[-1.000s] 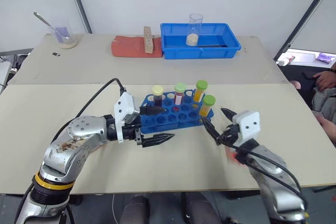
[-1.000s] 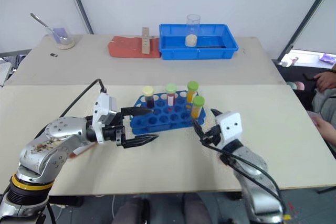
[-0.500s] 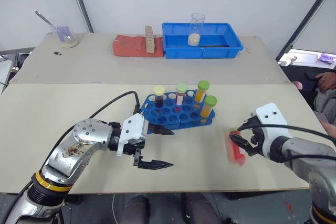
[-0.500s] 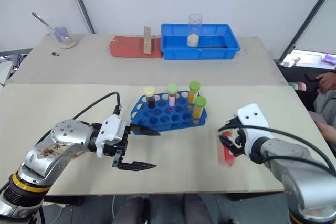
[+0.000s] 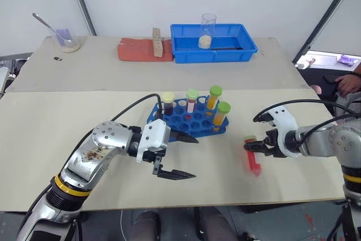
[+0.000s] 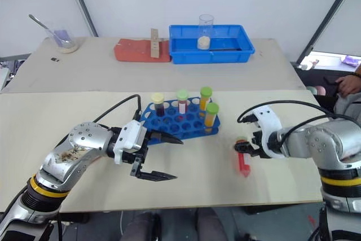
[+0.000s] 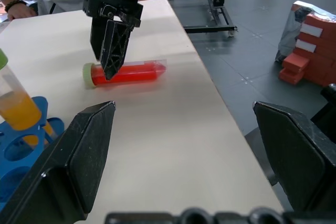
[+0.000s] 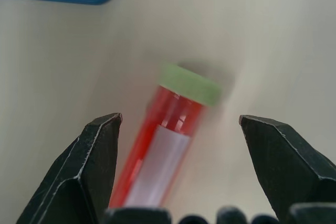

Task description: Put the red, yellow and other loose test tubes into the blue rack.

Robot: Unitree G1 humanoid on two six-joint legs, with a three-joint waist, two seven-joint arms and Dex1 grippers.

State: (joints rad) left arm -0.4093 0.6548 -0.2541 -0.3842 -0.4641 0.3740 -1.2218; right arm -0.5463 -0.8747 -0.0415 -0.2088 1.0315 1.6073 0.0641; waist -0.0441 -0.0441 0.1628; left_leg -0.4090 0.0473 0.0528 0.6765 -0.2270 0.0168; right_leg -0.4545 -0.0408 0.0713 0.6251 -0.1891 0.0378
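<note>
Beige table [image 5: 51, 134]: blue rack [image 5: 189, 121] with four capped tubes, loose red tube [image 5: 254, 160]; both grippers' jaws spread, empty.

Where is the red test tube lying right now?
The red test tube lies flat on the near table, to the robot's right of the blue rack, directly beneath the open right gripper.
</note>
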